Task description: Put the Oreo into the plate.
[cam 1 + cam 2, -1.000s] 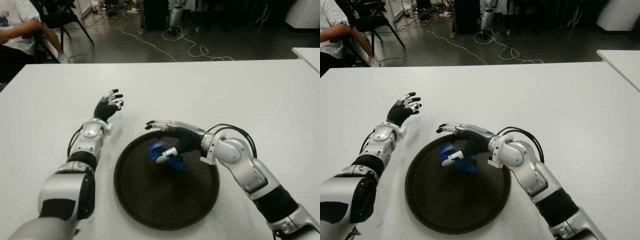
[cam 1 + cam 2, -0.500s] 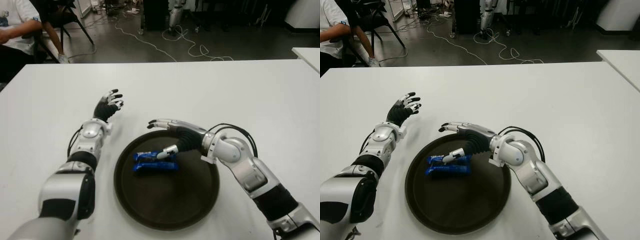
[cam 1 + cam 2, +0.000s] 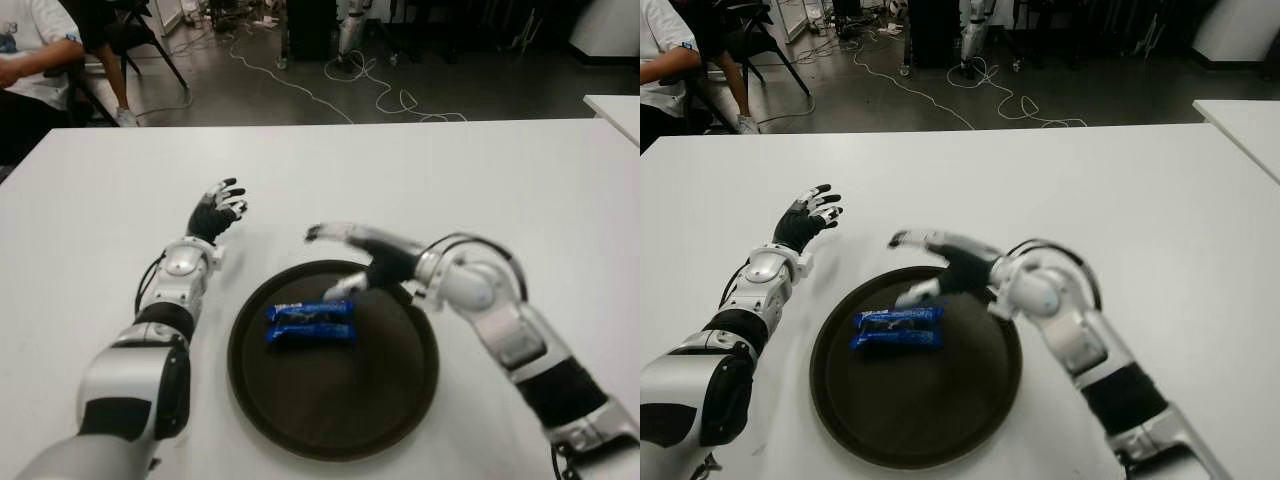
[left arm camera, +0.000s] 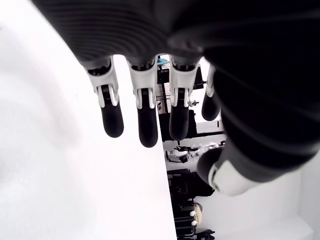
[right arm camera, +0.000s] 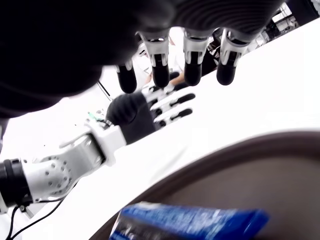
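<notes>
Blue packet, eye views: the Oreo pack [image 3: 310, 325] lies flat inside the dark round plate [image 3: 375, 410], in the plate's left half, just below and to the left of the right hand's fingertips and not touching them.
Right hand, eye views: the right hand [image 3: 355, 262] hangs over the far rim of the plate, fingers stretched out toward the robot's left, thumb pointing down toward the pack; it holds nothing.
Left hand, eye views: the left hand [image 3: 217, 209] shows on the white table [image 3: 520, 180], to the left of the plate and farther from the robot than the pack, well apart from the right hand; its fingers are spread and empty.
Background, eye views: beyond the far edge of the table a person [image 3: 30, 60] sits on a chair at the upper left, and cables [image 3: 380, 95] trail across the dark floor.
Left wrist view: four dark fingertips [image 4: 112, 120] of the left hand reach out straight and apart over bare white table, with the thumb off to one side; nothing sits between them.
Right wrist view: the right hand's fingers [image 5: 160, 72] are extended and slightly parted, grasping nothing; the blue pack [image 5: 187, 222] rests on the brown plate [image 5: 280, 175] clear of those fingers, and the other hand [image 5: 137, 112] shows farther off on the table beyond the plate's rim.
</notes>
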You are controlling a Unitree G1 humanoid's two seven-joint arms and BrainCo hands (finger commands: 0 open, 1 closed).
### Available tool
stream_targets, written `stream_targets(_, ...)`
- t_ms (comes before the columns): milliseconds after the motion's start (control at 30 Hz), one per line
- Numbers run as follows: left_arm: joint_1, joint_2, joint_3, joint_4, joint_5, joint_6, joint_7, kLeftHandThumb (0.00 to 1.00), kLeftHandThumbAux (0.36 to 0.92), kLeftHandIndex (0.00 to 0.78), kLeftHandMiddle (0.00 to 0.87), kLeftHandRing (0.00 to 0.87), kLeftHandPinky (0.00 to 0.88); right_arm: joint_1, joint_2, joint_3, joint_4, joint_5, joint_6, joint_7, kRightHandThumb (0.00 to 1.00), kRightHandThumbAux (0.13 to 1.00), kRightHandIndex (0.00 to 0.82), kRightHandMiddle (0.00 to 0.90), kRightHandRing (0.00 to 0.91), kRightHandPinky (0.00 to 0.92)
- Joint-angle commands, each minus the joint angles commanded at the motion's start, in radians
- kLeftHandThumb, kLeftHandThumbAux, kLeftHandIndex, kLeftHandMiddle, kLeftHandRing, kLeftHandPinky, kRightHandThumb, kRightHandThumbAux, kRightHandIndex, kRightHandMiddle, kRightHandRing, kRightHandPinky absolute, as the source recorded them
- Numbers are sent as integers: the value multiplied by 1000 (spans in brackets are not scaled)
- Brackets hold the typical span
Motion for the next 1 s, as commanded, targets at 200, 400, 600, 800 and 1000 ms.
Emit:
stream_targets(200,-2,3,-3,0,4,2,1,51,737,115,182,178,187,-21,-10,-94,34,61,1,-31,0,318,0,0,0,0)
stream_targets(400,-1,7,-5,1,6,3,0,41,733,118,188,183,187,-104,15,-178,335,86,-90,-172,0,347,0,11,10,10)
stream_targets(600,2,8,-3,1,5,2,-3,48,732,119,188,185,195,-191,64,-207,673,99,-172,-289,0,471,42,128,137,152)
stream_targets(800,2,10,-4,-1,4,3,-10,54,742,118,186,184,201,-258,104,-215,889,86,-227,-381,1,575,97,209,235,265)
stream_targets(1000,3,8,1,-5,-3,10,-17,53,743,121,187,192,212,-285,142,-291,1124,153,-265,-438,56,615,162,269,298,339)
